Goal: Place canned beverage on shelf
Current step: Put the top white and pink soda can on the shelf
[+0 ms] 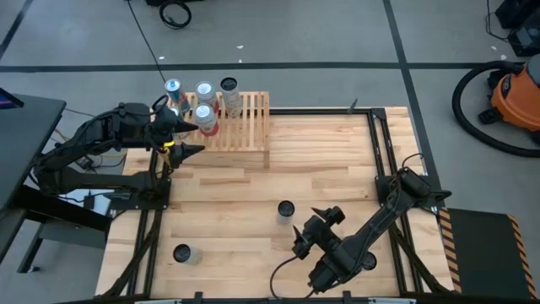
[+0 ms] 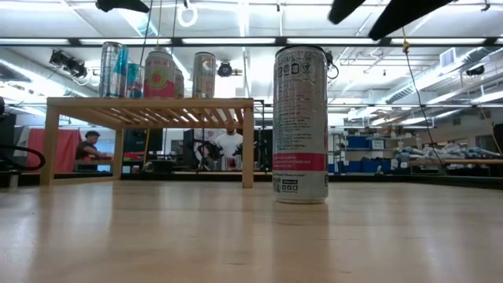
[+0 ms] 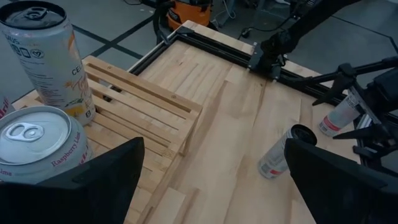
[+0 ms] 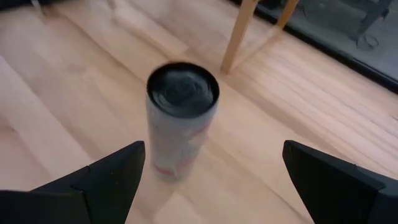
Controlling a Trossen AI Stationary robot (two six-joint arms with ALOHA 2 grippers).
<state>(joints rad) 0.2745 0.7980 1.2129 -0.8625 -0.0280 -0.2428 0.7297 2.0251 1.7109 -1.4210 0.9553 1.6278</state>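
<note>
While five cans [image 1: 202,103] stand on the shelf [image 1: 245,127], one can [image 1: 285,209] waits upright mid-table and another [image 1: 182,252] near the front left corner. The right gripper [image 1: 309,226], jaws spread and empty, faces the middle can; the left gripper [image 1: 191,137], also released, hovers beside the shelf.

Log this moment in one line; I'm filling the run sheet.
right gripper: open, near table can | left gripper: open, at shelf | nothing held
</note>
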